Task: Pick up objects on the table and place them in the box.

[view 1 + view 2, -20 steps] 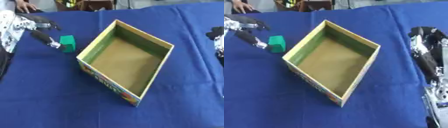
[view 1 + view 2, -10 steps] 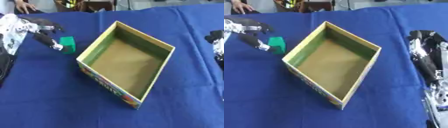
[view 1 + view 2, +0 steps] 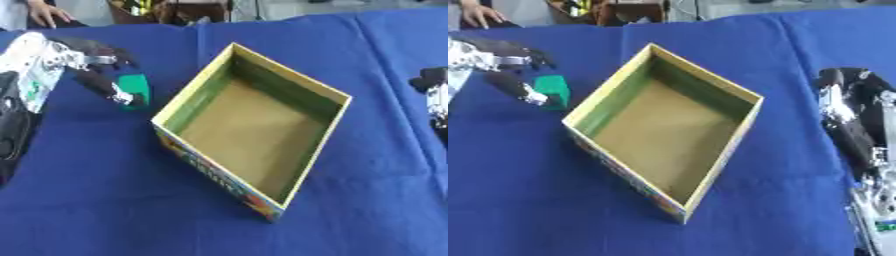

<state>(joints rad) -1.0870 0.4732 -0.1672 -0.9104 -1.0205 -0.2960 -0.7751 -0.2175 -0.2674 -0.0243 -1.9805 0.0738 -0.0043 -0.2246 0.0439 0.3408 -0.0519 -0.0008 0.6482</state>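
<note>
**Green block half-hidden at the left hand**

Green and small, one block [image 3: 136, 87] lay on the blue cloth [image 3: 105, 200], partly covered by a finger of the left hand [image 3: 92, 67]; only its top and one side showed, and whether the finger touched it could not be told. The left hand's fingers were spread and relaxed, curled round nothing, with the block just under the fingertips. Beyond the block, away from that hand, stood one cardboard box [image 3: 737, 100], open-topped, with nothing visible inside; its outer print was too blurred to make out. Well past the box, the right hand [image 3: 842, 107] rested near the picture's edge, fingers half curled, holding nothing. Its arm was cut off by the frame.
</note>
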